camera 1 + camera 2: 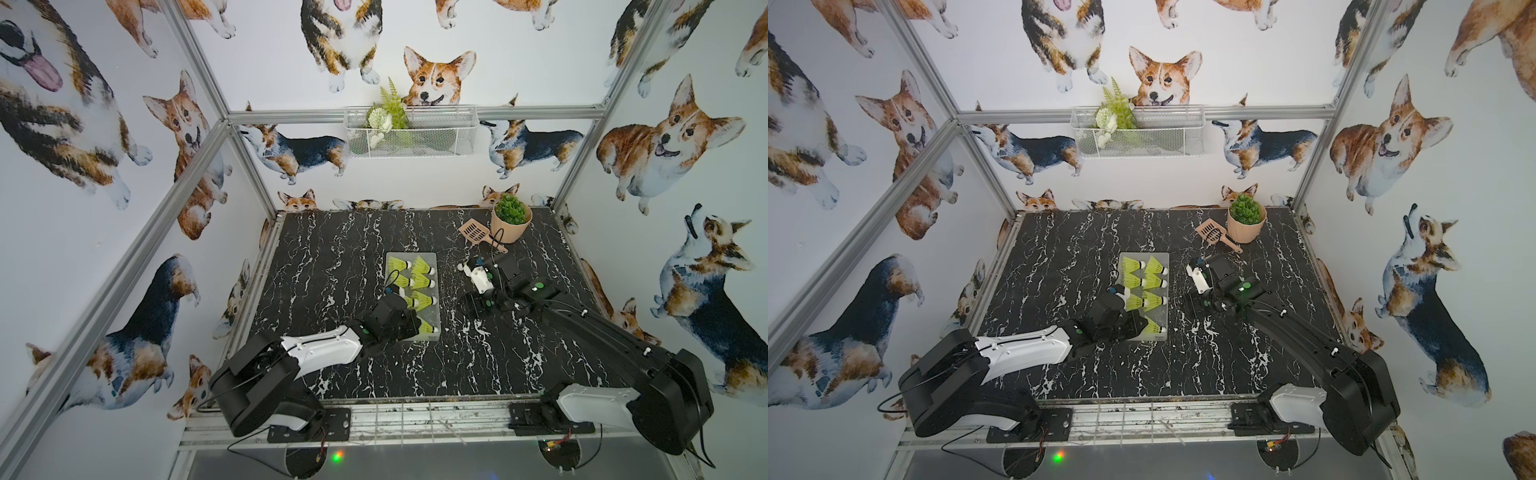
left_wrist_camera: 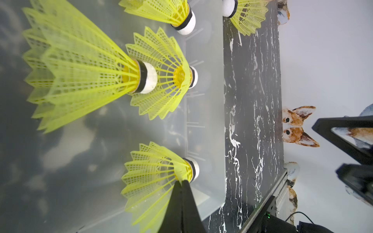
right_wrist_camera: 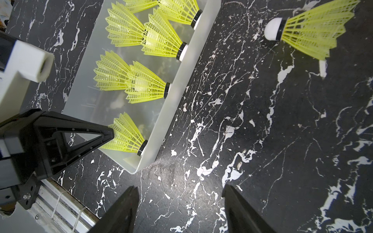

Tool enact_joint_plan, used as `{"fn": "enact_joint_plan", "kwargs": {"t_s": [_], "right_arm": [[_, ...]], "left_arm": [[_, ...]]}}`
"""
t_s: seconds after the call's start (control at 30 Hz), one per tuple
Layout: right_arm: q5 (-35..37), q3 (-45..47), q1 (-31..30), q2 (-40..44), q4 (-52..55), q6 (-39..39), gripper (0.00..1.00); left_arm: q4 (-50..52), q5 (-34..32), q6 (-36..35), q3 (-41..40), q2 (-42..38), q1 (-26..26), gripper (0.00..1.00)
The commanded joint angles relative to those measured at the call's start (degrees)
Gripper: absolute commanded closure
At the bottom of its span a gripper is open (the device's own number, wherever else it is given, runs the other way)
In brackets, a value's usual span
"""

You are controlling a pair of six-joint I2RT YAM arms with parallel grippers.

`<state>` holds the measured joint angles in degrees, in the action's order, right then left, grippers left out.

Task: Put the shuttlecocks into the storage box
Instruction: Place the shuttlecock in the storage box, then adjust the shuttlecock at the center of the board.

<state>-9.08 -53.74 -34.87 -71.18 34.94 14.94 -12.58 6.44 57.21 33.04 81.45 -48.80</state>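
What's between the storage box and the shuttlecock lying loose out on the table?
Nothing but bare black marble tabletop. The right wrist view shows that whole stretch between the storage box and the loose shuttlecock.

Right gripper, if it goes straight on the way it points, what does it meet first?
Probably the black tabletop: the right gripper, jaws open, aims between the storage box and the loose shuttlecock. Depth is unclear.

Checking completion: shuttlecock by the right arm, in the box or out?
Out: the shuttlecock lies on its side on the table, outside the storage box wall.
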Motion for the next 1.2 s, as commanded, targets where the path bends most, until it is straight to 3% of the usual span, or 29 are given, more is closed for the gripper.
{"fn": "enact_joint_plan", "kwargs": {"t_s": [0.0, 0.2, 0.43, 0.73, 0.83, 1.17], "right_arm": [[0.0, -0.1, -0.1, 0.0, -0.7, 0.4, 0.28], [1.2, 0.0, -0.1, 0.2, -1.0, 0.7, 0.28], [2.6, 0.0, 0.9, 0.5, -1.4, 0.8, 0.28], [-1.6, -1.5, 7.4, -2.7, -2.3, -0.1, 0.3], [-5.1, -2.0, 11.0, -4.7, -3.8, -0.3, 0.31], [-9.5, -8.1, 20.4, -14.2, -5.4, -2.9, 0.35]], "left_arm": [[-0.7, -0.9, 0.0, 0.0, 0.0, -0.2, 0.84], [2.3, -2.6, -1.9, 0.9, -2.1, -0.4, 0.67], [8.4, -5.6, -6.5, 3.0, -6.3, -0.4, 0.57], [25.0, -15.0, -20.1, 9.5, -15.5, 1.6, 0.47], [28.1, -12.9, -25.0, 11.4, -17.7, 6.0, 0.46], [36.0, 6.8, -36.7, 19.7, -18.4, 28.3, 0.46]]}}
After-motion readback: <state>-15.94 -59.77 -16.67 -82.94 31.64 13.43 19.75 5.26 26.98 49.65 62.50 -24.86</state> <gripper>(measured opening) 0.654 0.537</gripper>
